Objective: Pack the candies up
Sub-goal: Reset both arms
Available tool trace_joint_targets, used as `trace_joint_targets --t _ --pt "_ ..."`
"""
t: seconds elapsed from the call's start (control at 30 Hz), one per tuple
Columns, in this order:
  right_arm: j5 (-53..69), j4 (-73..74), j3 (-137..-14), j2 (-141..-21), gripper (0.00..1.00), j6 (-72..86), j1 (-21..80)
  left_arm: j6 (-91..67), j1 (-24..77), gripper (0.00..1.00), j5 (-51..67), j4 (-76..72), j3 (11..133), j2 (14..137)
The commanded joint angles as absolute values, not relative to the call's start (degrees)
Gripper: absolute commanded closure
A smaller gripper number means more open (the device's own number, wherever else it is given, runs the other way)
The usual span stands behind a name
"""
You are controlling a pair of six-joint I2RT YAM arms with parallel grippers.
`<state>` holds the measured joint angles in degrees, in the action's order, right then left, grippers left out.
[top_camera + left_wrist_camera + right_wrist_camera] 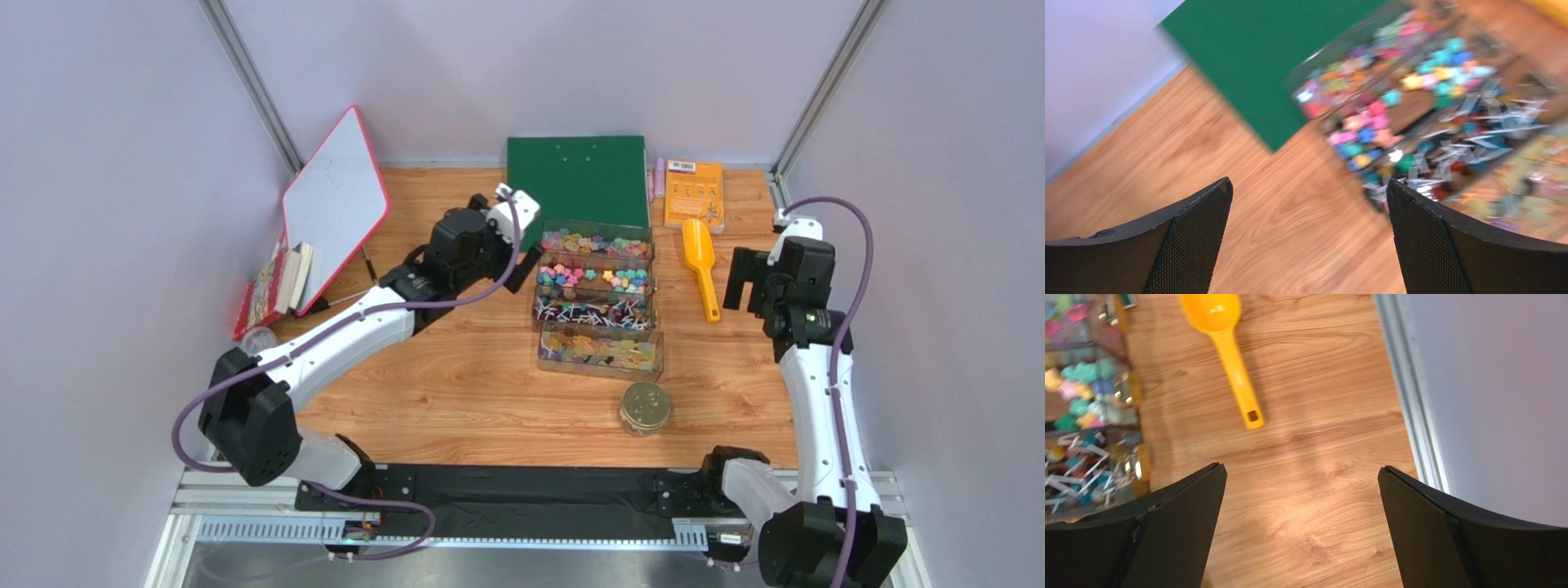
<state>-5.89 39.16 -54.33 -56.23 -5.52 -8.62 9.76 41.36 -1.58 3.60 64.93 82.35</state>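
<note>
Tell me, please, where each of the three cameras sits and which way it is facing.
Top external: high behind the bases, looking down on the wooden table; the left arm and right arm show whole.
Left wrist: on the left arm, looking past the open left pincer at the candies and a green board; blurred.
Right wrist: on the right arm, looking down past the open right pincer at the yellow scoop.
Shared: both wrist views catch the candies.
</note>
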Motion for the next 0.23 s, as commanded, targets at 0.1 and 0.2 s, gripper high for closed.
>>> trace_joint_targets --t 0.1,0.2 --pt "-14.07 30.50 -50.02 -54.05 0.00 1.41 -9.84 2.47 35.16 0.00 -13.36 4.31 56.87 76.47" --pt "-11.87 31.20 -48.78 -53.70 0.00 1.85 -10.19 2.81 34.63 0.00 -12.92 4.92 56.42 76.20"
